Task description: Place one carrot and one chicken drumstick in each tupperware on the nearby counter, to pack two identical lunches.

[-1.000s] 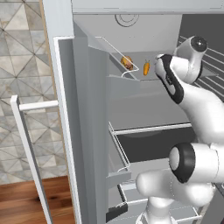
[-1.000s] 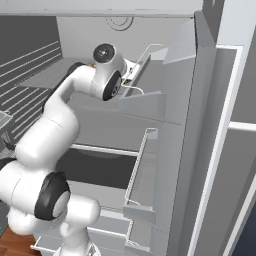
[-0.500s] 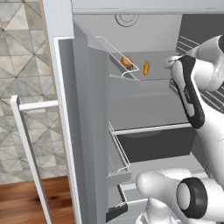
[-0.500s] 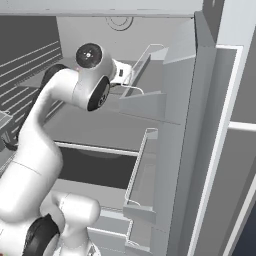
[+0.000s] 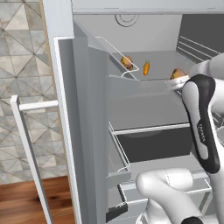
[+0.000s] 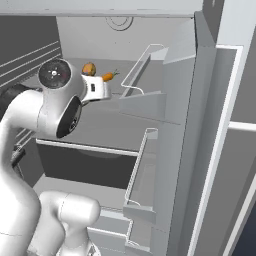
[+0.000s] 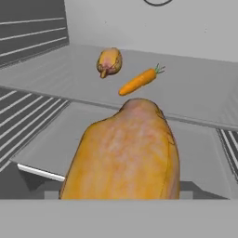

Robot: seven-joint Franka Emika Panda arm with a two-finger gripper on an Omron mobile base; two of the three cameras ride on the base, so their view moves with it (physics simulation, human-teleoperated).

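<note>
Fridge [image 5: 144, 43]: we see a grey fridge standing open, its door [image 6: 172, 125] swung out with wire-edged bins; our arm reaches into the upper part of the cabinet.
Upper shelf [image 7: 195, 93]: a flat grey shelf runs across the fridge; a second drumstick and a carrot lie on it, the carrot close to the shelf's front edge.
Held chicken drumstick [image 7: 125, 153]: a large golden-brown drumstick sits right in front of our hand camera, rising from where the fingertips would be, off the shelf. In the left base view it shows as an orange-brown lump [image 5: 177, 73] at the end of our arm.
Gripper [image 6: 102, 90]: the white hand points toward the shelf's back. The fingers themselves are hidden behind the meat, so we cannot see how far apart they stand; the drumstick's place at the hand suggests that we are clasping it.
Second drumstick [image 7: 109, 62]: toward the back of the upper shelf, left of the carrot in the hand view, apart from it.
Carrot [image 7: 138, 81]: lies flat on the upper shelf, leafy end pointing to the rear, between the second drumstick and the held one in the hand view, touching neither.
</note>
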